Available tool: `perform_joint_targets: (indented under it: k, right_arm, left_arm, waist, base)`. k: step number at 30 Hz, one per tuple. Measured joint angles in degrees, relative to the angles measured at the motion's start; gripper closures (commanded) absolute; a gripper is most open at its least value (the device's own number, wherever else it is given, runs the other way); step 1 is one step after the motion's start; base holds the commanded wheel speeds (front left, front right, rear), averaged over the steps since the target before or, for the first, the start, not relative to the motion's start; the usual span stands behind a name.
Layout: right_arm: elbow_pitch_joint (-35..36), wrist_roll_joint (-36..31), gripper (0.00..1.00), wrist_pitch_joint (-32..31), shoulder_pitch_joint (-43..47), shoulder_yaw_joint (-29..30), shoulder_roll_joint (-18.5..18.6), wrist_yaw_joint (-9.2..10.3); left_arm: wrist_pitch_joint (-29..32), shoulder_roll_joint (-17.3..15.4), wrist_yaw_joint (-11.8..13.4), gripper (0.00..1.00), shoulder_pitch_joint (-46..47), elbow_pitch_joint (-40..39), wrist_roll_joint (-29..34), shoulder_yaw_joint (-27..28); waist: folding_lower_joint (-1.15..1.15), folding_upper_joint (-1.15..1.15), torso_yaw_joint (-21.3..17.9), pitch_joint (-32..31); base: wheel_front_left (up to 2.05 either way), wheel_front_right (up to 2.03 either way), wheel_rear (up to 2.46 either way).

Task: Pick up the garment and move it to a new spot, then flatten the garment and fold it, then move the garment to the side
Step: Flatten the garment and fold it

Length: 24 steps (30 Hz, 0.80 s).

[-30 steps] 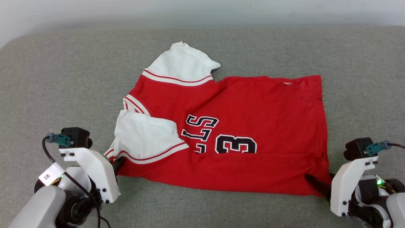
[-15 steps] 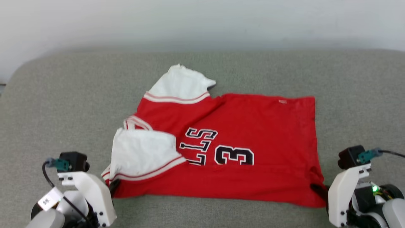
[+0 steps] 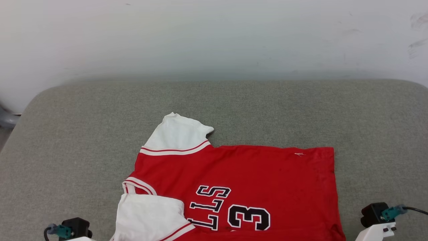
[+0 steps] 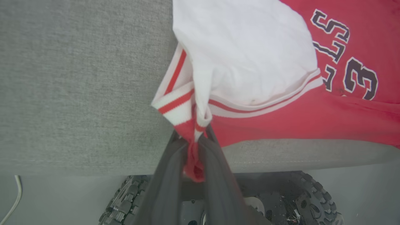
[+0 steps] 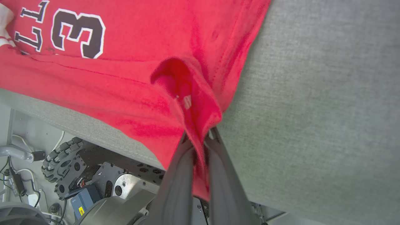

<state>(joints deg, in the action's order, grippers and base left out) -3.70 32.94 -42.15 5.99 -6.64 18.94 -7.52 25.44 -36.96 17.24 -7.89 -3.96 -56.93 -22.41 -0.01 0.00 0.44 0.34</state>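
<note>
Our left gripper [image 4: 193, 137] has its two dark fingers pressed together on a bunched bit of the garment [image 3: 240, 170]. It is a twist of red cloth and red-white striped trim by the near sleeve's hem, and the pinched cloth pokes down between the fingers. Our right gripper [image 5: 197, 137] is likewise clamped on the garment, pinching a puckered fold of plain red cloth at the hem corner on our right. Both pinches sit just inside the front edge of the grey cushion [image 3: 67, 134], and in the right wrist view a strip of red hangs over that edge. From the two held corners the garment spreads away from us across the cushion, printed side up, with a shallow crease running along the red cloth just nearer to us than the print. The black, white-outlined number 3 [image 3: 248, 217] and the lettering [image 3: 209, 204] just beside it lie in the near half of the garment. The near white sleeve [image 3: 150, 216] lies folded over the red body on our left, its striped hem touching the lettering. The far white sleeve [image 3: 179, 135] sticks out toward the pale wall [image 3: 200, 36]. In the head view the left wrist camera block [image 3: 76, 227] and the right wrist camera block [image 3: 373, 214] sit at the lower corners, either side of the garment. Below the cushion's edge we see a treaded wheel [image 4: 312, 193] of our base.
</note>
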Motion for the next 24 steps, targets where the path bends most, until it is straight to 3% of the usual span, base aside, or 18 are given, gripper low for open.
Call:
perform_joint_targets:
  k: [4, 5, 6, 11, 16, 24]
  right_arm:
    - [-1.0, -0.7, 0.97, 1.1, 1.4, 0.9, -2.1, 0.0]
    - [-1.5, -0.7, 0.56, 1.8, 1.6, 1.0, -2.7, 0.01]
    - [-2.0, -0.7, 0.0, 2.7, 1.6, 1.3, -3.2, 0.0]
    - [-2.9, -1.3, 0.0, 9.5, 1.5, 0.6, -3.8, 0.01]
    - [-1.7, -2.9, 0.0, 20.4, 0.8, 1.0, -4.2, 0.01]
    - [2.7, -10.9, 0.0, 35.3, -1.4, 5.8, -7.9, 0.01]
  left_arm:
    - [-1.5, 2.0, -0.6, 1.0, -0.5, 2.4, -0.3, -0.6]
    - [-1.9, 2.6, -0.9, 0.73, -0.2, 3.5, -0.3, -1.0]
    - [-2.3, 3.5, -1.2, 0.03, 0.3, 4.4, -0.3, -1.0]
    - [-4.0, 5.1, -2.8, 0.0, 3.2, 8.4, 0.0, -1.3]
    - [-8.3, 4.9, -4.2, 0.0, 6.0, 9.1, 2.5, -0.5]
    - [-17.2, 5.4, -4.5, 0.0, 12.2, 8.0, 7.7, 1.1]
  waist:
    - [0.0, 0.0, 0.1, 0.6]
    - [0.0, 0.0, 0.1, 0.8]
    - [0.0, 0.0, 0.2, 0.9]
    - [0.0, 0.0, 0.2, 1.2]
    - [0.0, 0.0, -0.2, 0.7]
    - [0.01, 0.0, -0.3, 0.7]
  base:
    - [0.0, 0.0, 0.0]
    - [0.0, 0.0, 0.0]
    - [0.0, 0.0, 0.0]
    - [0.0, 0.0, 0.0]
    - [0.0, 0.0, 0.0]
    - [0.0, 0.0, 0.0]
